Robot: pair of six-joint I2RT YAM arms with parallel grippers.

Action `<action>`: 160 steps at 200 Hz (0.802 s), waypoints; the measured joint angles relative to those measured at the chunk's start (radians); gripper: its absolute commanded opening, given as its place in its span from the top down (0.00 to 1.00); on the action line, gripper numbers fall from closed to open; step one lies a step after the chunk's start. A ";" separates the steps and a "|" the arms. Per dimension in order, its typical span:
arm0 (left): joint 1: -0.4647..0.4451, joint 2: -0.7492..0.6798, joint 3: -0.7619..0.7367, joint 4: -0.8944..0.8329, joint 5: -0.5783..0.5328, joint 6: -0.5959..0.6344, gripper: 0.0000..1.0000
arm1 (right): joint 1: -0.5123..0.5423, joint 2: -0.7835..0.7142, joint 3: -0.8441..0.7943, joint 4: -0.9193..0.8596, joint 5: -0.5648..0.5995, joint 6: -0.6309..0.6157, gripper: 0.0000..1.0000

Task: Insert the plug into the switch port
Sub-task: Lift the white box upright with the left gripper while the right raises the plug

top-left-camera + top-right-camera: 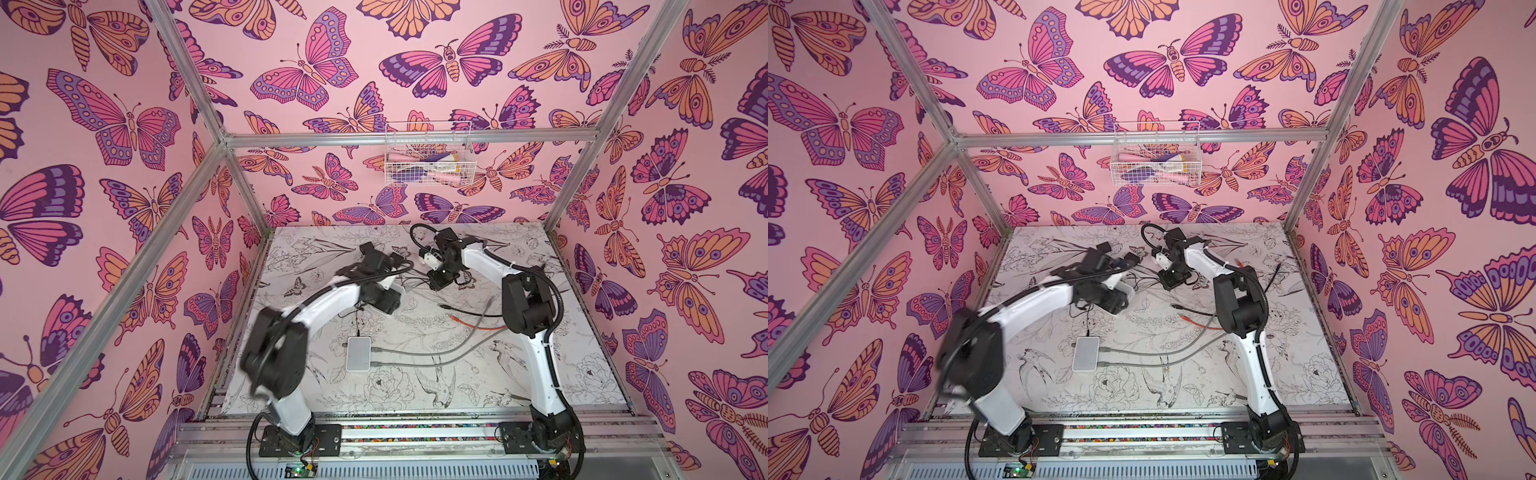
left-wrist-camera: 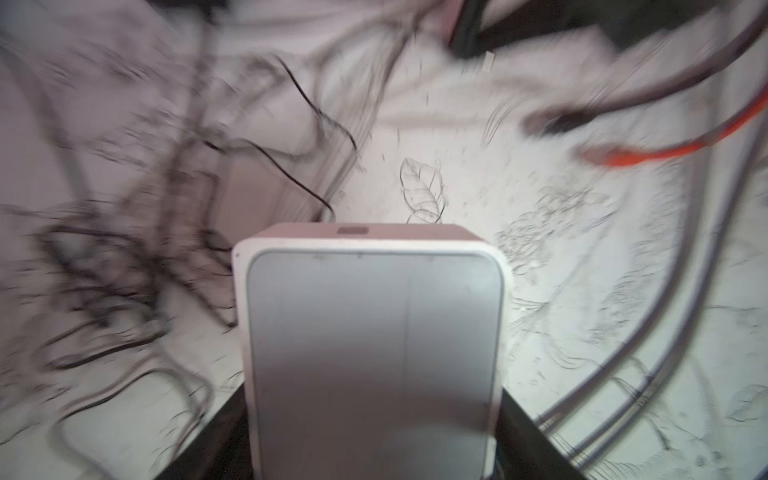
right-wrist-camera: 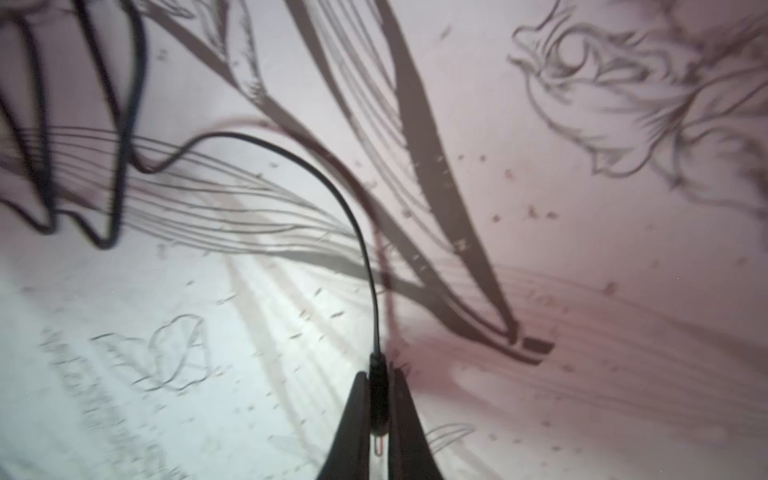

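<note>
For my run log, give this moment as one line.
left hand shut on switch | right hand shut on plug | plug not inserted

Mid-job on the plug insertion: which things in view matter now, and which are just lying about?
For the job: black plug, held in the right gripper; white switch; its port.
Lying about: orange cable; loose black cable; two grey cables already plugged into the other white box; wire basket.
</note>
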 measured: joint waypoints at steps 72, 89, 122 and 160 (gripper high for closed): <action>-0.060 -0.518 -0.559 0.677 0.172 -0.098 1.00 | -0.140 -0.319 -0.547 1.361 -0.642 0.908 1.00; -0.068 -0.515 -0.665 0.717 0.183 -0.108 1.00 | -0.103 -0.303 -0.573 1.695 -0.674 1.146 1.00; -0.071 -0.515 -0.702 0.824 0.225 -0.119 1.00 | -0.024 -0.363 -0.651 1.963 -0.702 1.261 1.00; -0.071 -0.442 -0.858 1.211 0.275 -0.119 1.00 | 0.058 -0.531 -0.772 1.964 -0.694 1.145 1.00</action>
